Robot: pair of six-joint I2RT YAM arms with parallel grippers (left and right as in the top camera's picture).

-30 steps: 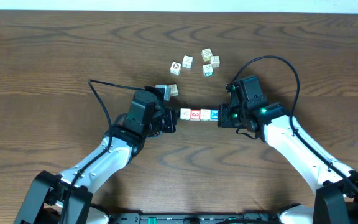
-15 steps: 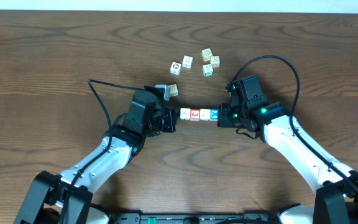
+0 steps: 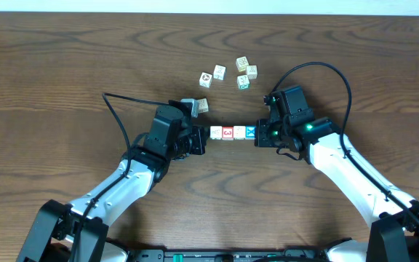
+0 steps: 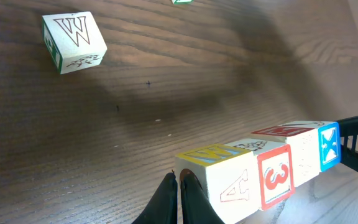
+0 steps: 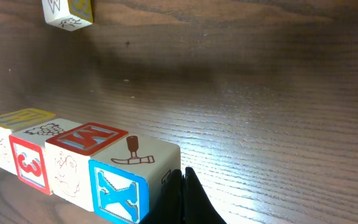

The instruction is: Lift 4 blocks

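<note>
Table [image 3: 64, 58]: loose cubes [image 3: 219, 72] upper centre, disregard. L gripper [image 3: 201, 140], R gripper [image 3: 259, 135]: jaws fully closed on nothing, tips clamping 4-block row [image 3: 233, 133] end-to-end, frame centre. Rec: equal inward pressure, tips level, synchronised rise; otherwise row likely buckles mid-span.

Block row [image 3: 233, 133] between left claw [image 3: 204, 137] and right claw [image 3: 258, 135] (spare cubes [image 3: 219, 72] behind).

Dark brown wood-grain worktop [image 3: 64, 65] filled nearly all of my overhead view. A pale strip [image 3: 209, 6] ran along its far edge; couldn't tell whether wall or floor. Light was soft, with a bright glare [image 5: 278, 168] on the grain in my right wrist view. Tiny specks [image 4: 148, 82] dotted the surface.
</note>
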